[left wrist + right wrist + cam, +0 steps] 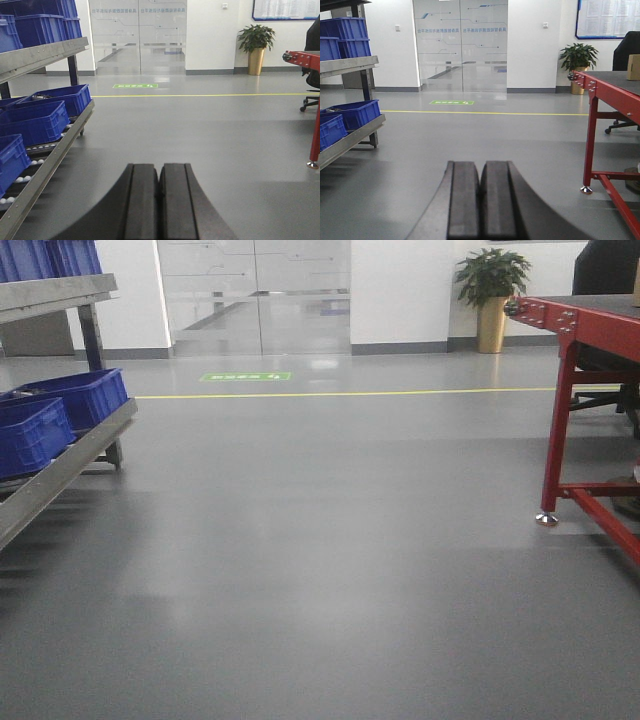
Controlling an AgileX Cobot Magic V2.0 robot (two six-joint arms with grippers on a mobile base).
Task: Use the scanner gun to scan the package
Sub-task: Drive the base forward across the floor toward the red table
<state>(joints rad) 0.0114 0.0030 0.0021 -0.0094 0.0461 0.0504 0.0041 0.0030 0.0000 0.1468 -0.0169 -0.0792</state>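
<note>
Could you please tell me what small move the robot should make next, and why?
Probably turn right toward the red table: the left pincer and right pincer are both shut and empty, no scanner gun shows, and a tan box, perhaps the package, sits on that table at the frame's edge.

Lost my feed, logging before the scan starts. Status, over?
Left hand shut, empty. Right hand shut, empty. Scanner not in view; tan box on red table, cut off at frame edge, may be the package. Nothing blocking ahead.
</note>
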